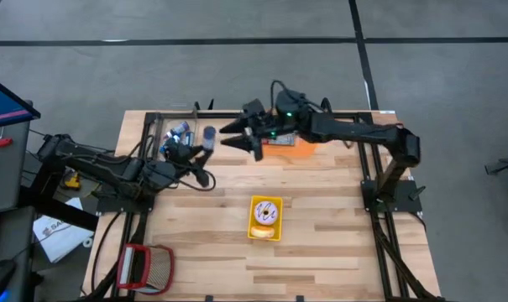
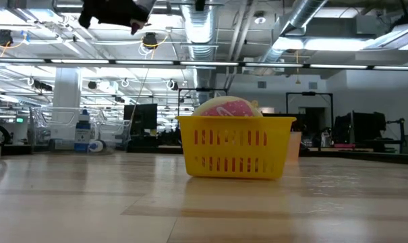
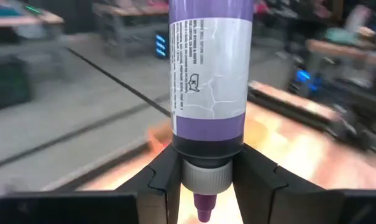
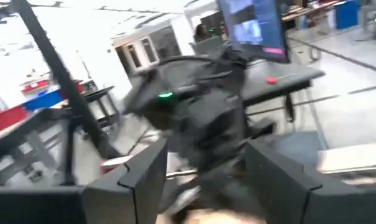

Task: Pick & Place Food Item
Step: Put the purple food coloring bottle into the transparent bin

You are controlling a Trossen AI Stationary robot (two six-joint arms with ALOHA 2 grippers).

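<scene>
A purple bottle (image 3: 209, 68) with a white label, grey cap and purple nozzle sits in my left gripper (image 3: 206, 180), which is shut on it; from above the bottle (image 1: 209, 134) shows over the table's far left part. My right gripper (image 1: 237, 136) hangs open just to its right, pointing at it, with nothing between its fingers (image 4: 144, 177). A yellow basket (image 1: 266, 220) stands on the table's middle, with a pink donut (image 2: 225, 108) and a yellow food piece (image 1: 263, 230) inside. My left gripper pinches the bottle's cap end (image 3: 205, 158) between its two fingers, at the dark neck and grey cap. The fingers lie roughly level and across the bottle, whose body rises above the fingers. The bottle is lifted clear of the table.
An orange container (image 1: 289, 151) stands under my right arm at the far side. A cluster of small items (image 1: 178, 132) lies at the far left. A red-framed mesh basket (image 1: 146, 267) sits at the near left corner. Bare wood lies around the yellow basket.
</scene>
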